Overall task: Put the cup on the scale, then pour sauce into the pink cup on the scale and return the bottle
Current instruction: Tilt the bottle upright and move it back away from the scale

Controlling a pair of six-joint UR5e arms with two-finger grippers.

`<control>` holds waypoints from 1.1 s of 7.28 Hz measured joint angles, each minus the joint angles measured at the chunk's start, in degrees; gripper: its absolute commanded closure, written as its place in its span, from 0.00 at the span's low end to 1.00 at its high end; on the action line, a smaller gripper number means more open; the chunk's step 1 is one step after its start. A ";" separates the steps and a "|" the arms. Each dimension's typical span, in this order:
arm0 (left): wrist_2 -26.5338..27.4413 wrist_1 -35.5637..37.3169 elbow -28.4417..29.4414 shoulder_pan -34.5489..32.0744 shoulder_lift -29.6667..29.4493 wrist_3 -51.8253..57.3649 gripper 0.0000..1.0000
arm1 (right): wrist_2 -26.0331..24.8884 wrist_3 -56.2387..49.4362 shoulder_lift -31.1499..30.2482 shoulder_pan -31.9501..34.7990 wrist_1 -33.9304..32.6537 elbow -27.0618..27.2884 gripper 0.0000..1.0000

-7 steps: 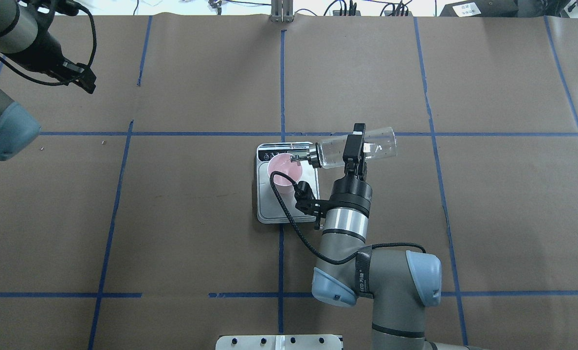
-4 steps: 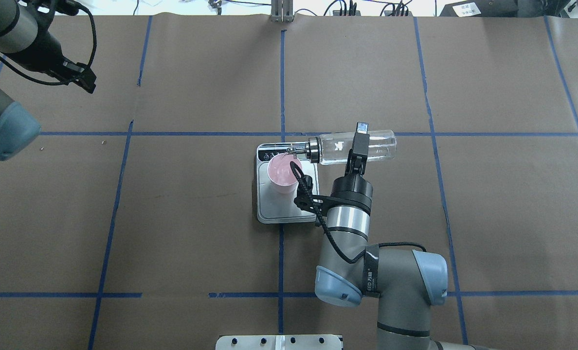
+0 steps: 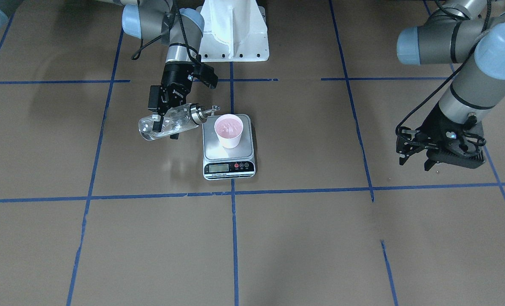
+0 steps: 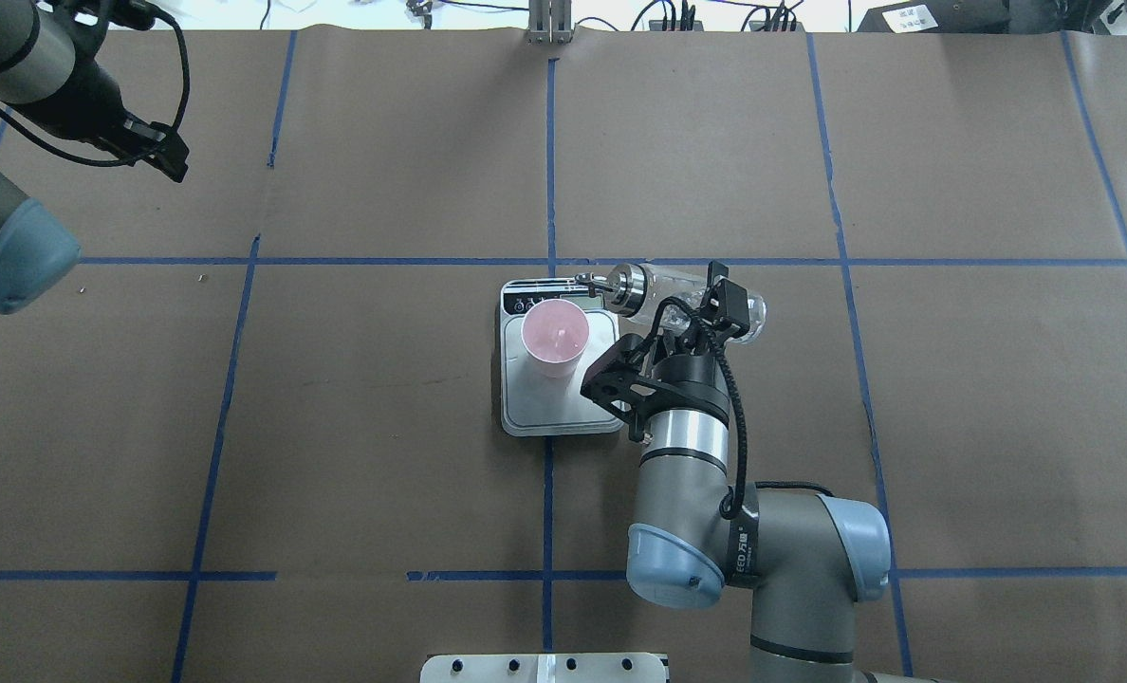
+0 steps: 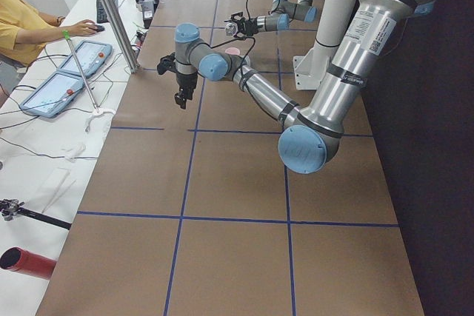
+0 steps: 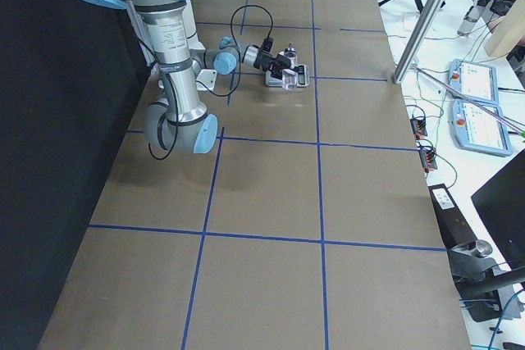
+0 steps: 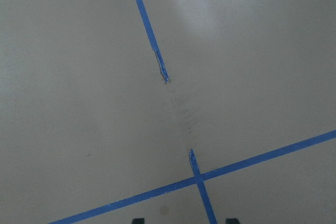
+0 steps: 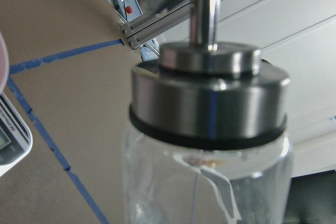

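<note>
**Glass bottle gripped mid-body, tipped beside the scale**

The bottle [image 3: 184,117] is clear glass with a steel collar, so probably rigid, slick and breakable. Its plain wall below the collar is the safest hold. The right pincer [image 3: 165,127] is clamped across that wall. The bottle lies almost level just beside the scale [image 3: 214,146], its spout near the cup [image 3: 229,129] standing on the scale. The left pincer [image 3: 414,163] hangs well away from the scale, fingers spread and empty.
</note>
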 measured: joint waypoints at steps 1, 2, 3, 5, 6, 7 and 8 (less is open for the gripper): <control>0.02 -0.02 -0.07 0.00 0.00 -0.03 0.39 | 1.92 2.59 -1.64 0.08 7.03 0.15 1.00; 0.05 -0.03 -0.17 0.00 -0.03 -0.04 0.39 | 3.17 4.67 -4.11 0.22 15.27 0.20 1.00; 0.11 -0.02 -0.32 -0.05 -0.06 -0.04 0.39 | 4.21 7.21 -7.13 0.34 24.52 0.10 1.00; 0.22 0.00 -0.63 -0.34 -0.09 -0.03 0.39 | 5.30 17.57 -11.79 0.62 33.94 0.08 1.00; 0.26 0.00 -0.75 -0.45 -0.09 -0.01 0.39 | 5.49 24.13 -13.37 0.99 35.25 0.08 1.00; 0.30 -0.01 -0.80 -0.48 -0.09 0.01 0.39 | 5.64 28.22 -14.65 1.47 36.24 0.05 1.00; 0.64 -0.03 -0.78 -0.52 -0.12 0.05 0.39 | 5.87 31.60 -16.47 1.87 37.91 -0.02 1.00</control>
